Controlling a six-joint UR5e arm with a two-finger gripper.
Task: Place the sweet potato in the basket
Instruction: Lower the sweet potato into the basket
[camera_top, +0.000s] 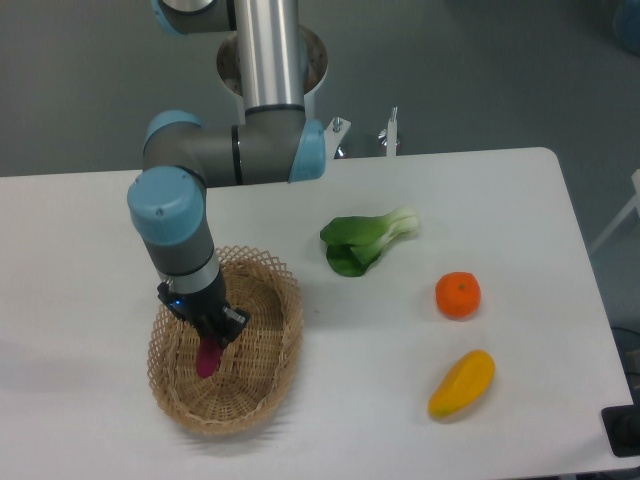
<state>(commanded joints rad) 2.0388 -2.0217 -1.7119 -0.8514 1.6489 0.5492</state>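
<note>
The tan wicker basket (265, 375) sits on the white table at the lower left. My gripper (211, 338) hangs inside it, over its left half, shut on the sweet potato (208, 361). The magenta tuber points downward from the fingers, its lower tip close to the woven base; whether it touches the base I cannot tell. Its upper end is hidden by the gripper.
A green bok choy (362, 241) lies right of the basket near the table's middle. A round orange (457, 295) and a yellow-orange mango-shaped fruit (461, 384) sit at the right. The arm's base (270, 60) stands at the table's back edge.
</note>
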